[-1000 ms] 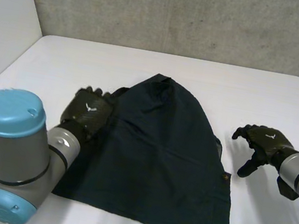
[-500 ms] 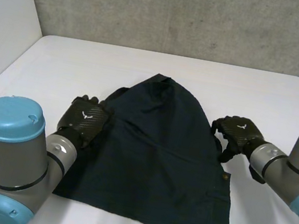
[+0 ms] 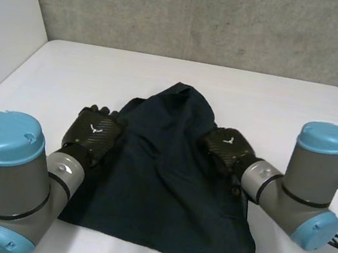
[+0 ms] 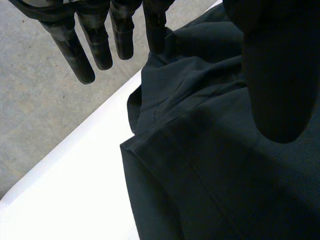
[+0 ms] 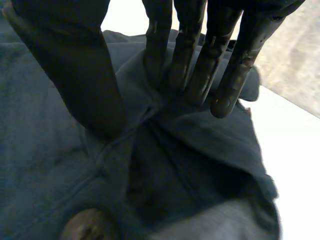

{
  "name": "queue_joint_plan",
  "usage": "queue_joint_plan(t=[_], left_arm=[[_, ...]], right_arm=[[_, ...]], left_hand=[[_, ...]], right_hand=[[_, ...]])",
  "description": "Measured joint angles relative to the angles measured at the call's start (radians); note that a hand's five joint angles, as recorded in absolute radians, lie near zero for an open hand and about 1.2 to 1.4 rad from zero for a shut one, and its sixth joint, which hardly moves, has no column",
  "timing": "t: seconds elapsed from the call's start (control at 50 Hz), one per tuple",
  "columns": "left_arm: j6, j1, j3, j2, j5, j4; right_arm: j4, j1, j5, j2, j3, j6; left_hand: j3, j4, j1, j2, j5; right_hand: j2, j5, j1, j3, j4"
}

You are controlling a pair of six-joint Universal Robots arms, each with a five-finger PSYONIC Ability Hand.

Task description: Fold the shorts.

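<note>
Lengthwise, shorts (image 3: 165,185) run near-to-far, tapering far; left robot hand (image 3: 94,132) straight-fingered, empty; right robot hand (image 3: 226,146) half-closed, fingers curled at their edge.

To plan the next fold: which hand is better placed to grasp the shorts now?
Probably the right hand: its fingers press into a raised fold at the right edge of the dark shorts, thumb opposite. The left hand is open at the left edge, where the cloth lies flat.
</note>
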State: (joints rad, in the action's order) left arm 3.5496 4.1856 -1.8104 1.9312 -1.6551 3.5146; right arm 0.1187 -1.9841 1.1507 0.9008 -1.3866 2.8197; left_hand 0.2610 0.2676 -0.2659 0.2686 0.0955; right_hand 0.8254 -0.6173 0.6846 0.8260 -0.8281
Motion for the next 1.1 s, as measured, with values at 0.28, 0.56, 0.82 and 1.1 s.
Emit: queue_joint_plan(t=[0.28, 0.56, 0.82, 1.1], left_arm=[[0.000, -0.001, -0.001, 0.002, 0.000, 0.000], [0.000, 0.000, -0.001, 0.004, -0.002, 0.001], [-0.002, 0.007, -0.001, 0.002, -0.005, 0.000], [-0.002, 0.005, -0.015, 0.002, -0.001, 0.003]], right_arm=[[-0.009, -0.073, -0.094, 0.004, -0.027, -0.005], [-0.013, -0.144, -0.146, 0.039, -0.012, 0.006], [-0.087, 0.001, -0.022, 0.176, 0.023, 0.056], [-0.221, 0.128, -0.022, 0.176, 0.136, 0.104]], left_hand=[[0.000, 0.000, 0.000, 0.000, 0.000], [0.000, 0.000, 0.000, 0.000, 0.000], [0.000, 0.000, 0.000, 0.000, 0.000], [0.000, 0.000, 0.000, 0.000, 0.000]], right_hand=[[-0.137, 0.088, -0.101, -0.143, 0.141], [-0.378, 0.361, -0.273, -0.394, 0.401], [-0.388, 0.360, -0.295, -0.399, 0.403], [-0.388, 0.339, -0.294, -0.383, 0.378]])
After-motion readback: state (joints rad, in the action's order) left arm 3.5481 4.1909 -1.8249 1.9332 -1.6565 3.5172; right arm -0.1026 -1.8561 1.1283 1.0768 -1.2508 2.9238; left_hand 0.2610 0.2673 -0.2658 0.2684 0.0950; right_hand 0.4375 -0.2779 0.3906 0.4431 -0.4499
